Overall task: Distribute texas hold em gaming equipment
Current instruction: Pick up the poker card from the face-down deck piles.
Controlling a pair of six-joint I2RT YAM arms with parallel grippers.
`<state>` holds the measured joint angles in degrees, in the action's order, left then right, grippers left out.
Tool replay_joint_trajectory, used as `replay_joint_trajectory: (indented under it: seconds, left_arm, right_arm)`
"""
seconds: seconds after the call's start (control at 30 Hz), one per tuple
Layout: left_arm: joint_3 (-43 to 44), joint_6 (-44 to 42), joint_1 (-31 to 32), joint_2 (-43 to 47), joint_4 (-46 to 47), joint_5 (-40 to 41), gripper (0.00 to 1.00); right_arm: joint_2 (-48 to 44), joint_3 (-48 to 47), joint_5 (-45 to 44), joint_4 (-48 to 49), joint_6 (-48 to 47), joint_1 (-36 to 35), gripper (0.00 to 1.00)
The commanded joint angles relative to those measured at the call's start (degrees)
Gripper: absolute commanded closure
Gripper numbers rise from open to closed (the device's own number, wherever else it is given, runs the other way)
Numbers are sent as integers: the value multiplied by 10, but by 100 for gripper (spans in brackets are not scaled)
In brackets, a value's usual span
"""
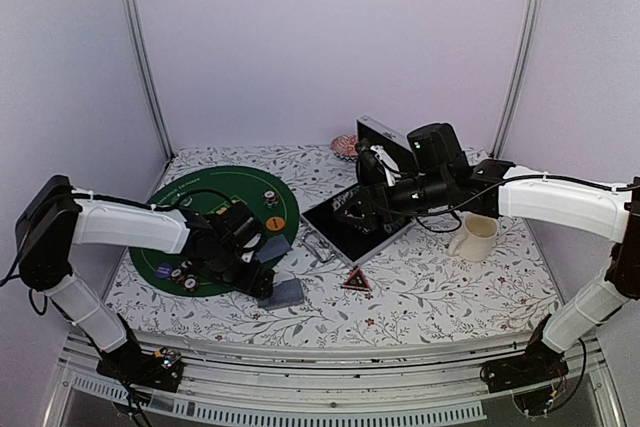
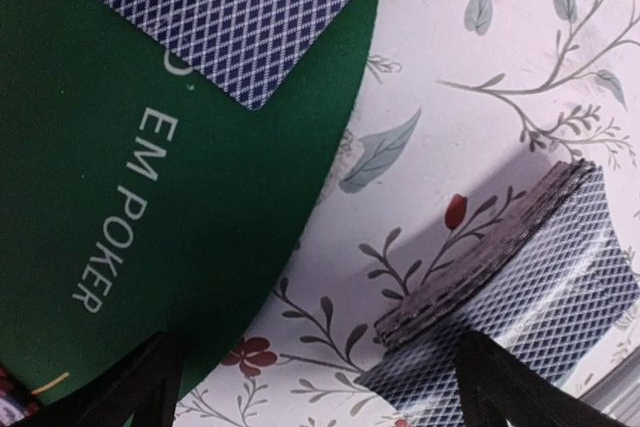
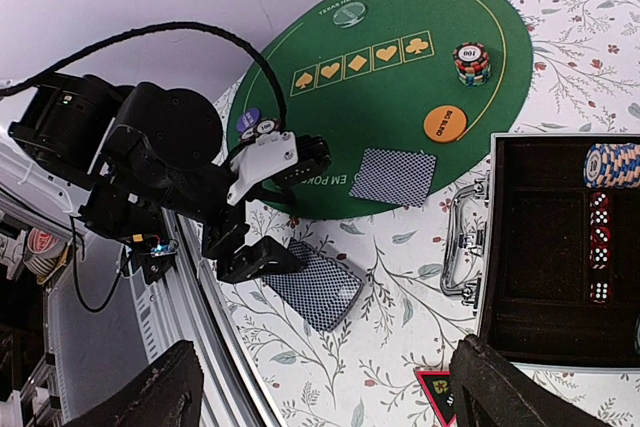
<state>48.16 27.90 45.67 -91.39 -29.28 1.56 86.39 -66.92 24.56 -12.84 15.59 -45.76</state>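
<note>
A round green poker mat (image 1: 215,209) carries a striped chip stack (image 3: 471,62), an orange button (image 3: 445,124) and one face-down card (image 3: 393,176). More chips (image 1: 177,273) lie at the mat's near left edge. A deck of blue-backed cards (image 1: 286,293) rests on the floral cloth just off the mat. My left gripper (image 1: 262,282) hangs open low over the cloth, its right finger (image 2: 510,387) at the deck (image 2: 520,287), nothing held. My right gripper (image 3: 340,397) is open and empty, raised over the open case (image 1: 355,225).
The silver case (image 3: 560,247) holds a row of chips (image 3: 612,162) and red dice (image 3: 598,247). A cream mug (image 1: 478,237) stands to its right, a red triangular item (image 1: 355,281) in front. A pink object (image 1: 345,145) lies at the back.
</note>
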Motion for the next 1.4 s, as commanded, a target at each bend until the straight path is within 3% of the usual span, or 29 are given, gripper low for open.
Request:
replay_joint_trajectory:
  seconds: [0.0,0.23,0.3,0.4,0.47,0.87,1.23,1.37]
  left_arm:
    - [-2,-5,10,27,-10,-10,2]
    - [-34,3,4,82,38,-70,4]
    - [-49,19,-1,87,43,-81,11]
    - [-69,34,-10,90,58,-102,36]
    - [-77,40,-16,88,71,-120,45]
    - [-89,57,-35,61,120,-157,53]
    - [-90,54,-43,63,109,-165,77]
    - [-88,55,-44,68,103,-169,92]
  right_arm:
    - [6,0,2,5,-5,-3,13]
    - [6,-1,4,4,-4,-3,13]
    - [6,-1,4,4,-5,-3,13]
    - [7,-1,5,3,-5,-3,13]
    - [6,-1,5,4,-6,-3,13]
    - [1,2,5,3,-5,-3,14]
    - [4,1,5,2,-5,-3,14]
    - [5,-1,5,1,-6,-4,14]
